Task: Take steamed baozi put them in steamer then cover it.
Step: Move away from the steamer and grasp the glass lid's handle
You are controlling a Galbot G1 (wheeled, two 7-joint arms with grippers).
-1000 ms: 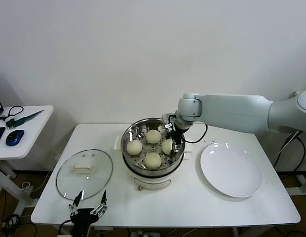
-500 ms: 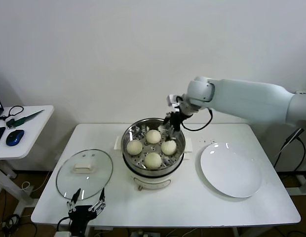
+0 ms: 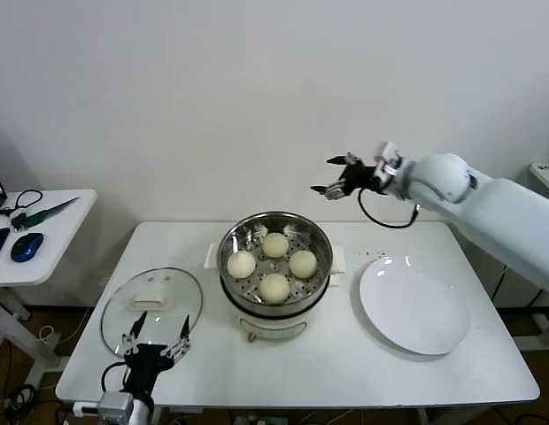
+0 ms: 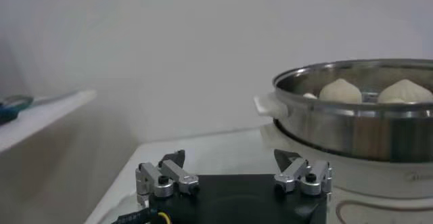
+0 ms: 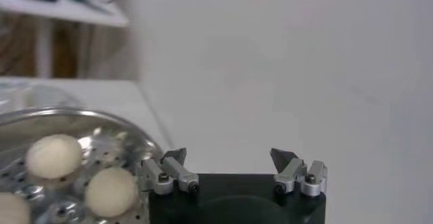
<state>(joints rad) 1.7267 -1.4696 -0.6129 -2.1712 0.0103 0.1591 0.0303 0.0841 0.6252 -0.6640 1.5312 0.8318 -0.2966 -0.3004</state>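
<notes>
The right arm extends from the right side across the table, with the right gripper (image 3: 332, 175) raised in the air above and behind the steamer (image 3: 275, 305); its fingers are spread apart and hold nothing. The left gripper (image 3: 157, 339) sits low at the near left edge of the white table (image 3: 345, 363), just in front of the cover (image 3: 151, 311), also with fingers spread and empty.

The steamer stands at the middle of the table: a shiny steel basket with a perforated bottom on a white pot base. Four steamed baozi (image 3: 274, 266) lie inside it, smooth and cream-white, arranged in a diamond and close together. The basket is uncovered. The cover, a clear glass lid with a metal rim and a white rectangular handle, lies flat on the table to the left of the steamer. A white plate (image 3: 414, 305) lies to the right of the steamer, bare.
</notes>
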